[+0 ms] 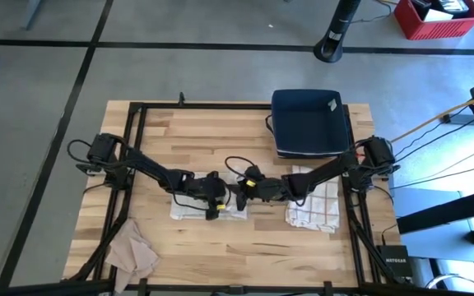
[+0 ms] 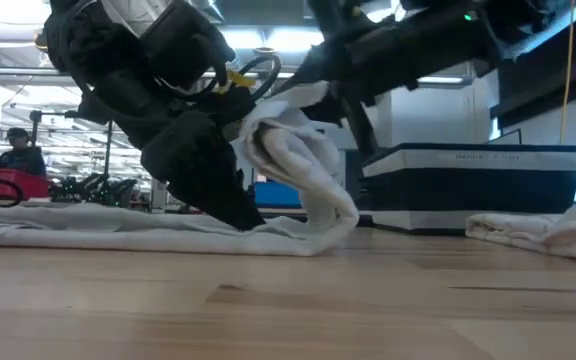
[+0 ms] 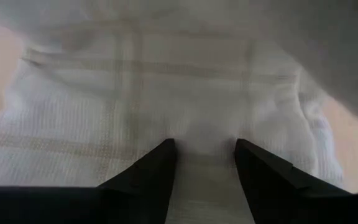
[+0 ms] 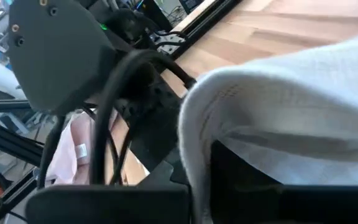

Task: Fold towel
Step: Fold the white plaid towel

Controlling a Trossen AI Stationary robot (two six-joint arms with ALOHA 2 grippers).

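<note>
White towel (image 1: 194, 207) mid-fold at table centre, both grippers on it.

Left gripper (image 1: 217, 197) presses down on the towel, fingers (image 3: 148, 177) spread fairly wide with cloth flat beneath them; right gripper (image 1: 243, 191) is closed narrow on the towel's edge, lifted and curled over in a loop in the low view. Rest of towel lies flat on the wooden table (image 1: 220, 247). Checked cloth (image 1: 313, 202) sits under the right arm, tan rag (image 1: 132, 251) near the left front corner, dark blue bin (image 1: 307, 123) toward the far right side.
</note>
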